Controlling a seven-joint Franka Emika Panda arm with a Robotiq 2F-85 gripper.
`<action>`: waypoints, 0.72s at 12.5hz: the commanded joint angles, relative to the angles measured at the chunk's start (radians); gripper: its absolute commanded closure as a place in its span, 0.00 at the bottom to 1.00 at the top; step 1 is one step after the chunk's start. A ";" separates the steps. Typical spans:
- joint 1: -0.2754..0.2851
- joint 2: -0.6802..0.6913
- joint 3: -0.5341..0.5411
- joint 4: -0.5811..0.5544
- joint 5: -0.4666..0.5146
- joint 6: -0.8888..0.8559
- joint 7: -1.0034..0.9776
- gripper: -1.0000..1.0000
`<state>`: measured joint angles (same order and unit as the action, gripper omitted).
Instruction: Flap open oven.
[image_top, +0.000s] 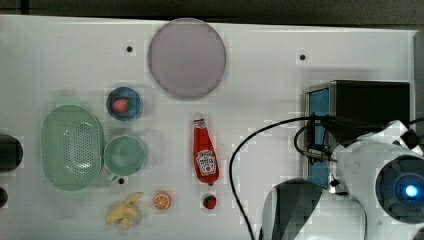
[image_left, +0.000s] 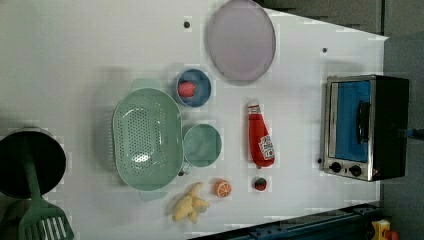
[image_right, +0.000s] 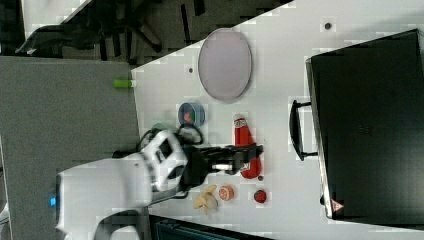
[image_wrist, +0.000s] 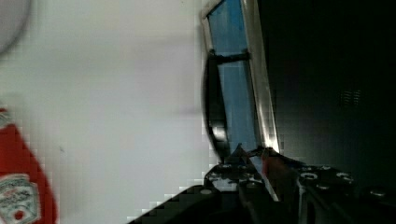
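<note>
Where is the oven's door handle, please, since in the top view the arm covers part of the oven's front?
Observer: In the left view the oven door is shut, and its bar handle lies along the right-hand edge of the glass.
Operator: Is the gripper on it?
Observer: No. In the right view the gripper overlaps the ketchup bottle, apart from the handle.
Operator: Where are the knobs?
Observer: In the left view the two knobs sit at the front's lower end.
</note>
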<state>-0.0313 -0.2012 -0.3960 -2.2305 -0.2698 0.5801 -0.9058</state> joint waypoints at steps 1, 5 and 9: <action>-0.015 0.078 -0.013 -0.020 0.003 0.101 -0.117 0.82; -0.017 0.200 -0.033 -0.020 0.007 0.186 -0.119 0.82; -0.023 0.294 -0.037 -0.020 0.011 0.244 -0.119 0.82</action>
<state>-0.0530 0.1175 -0.4333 -2.2578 -0.2617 0.8076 -0.9858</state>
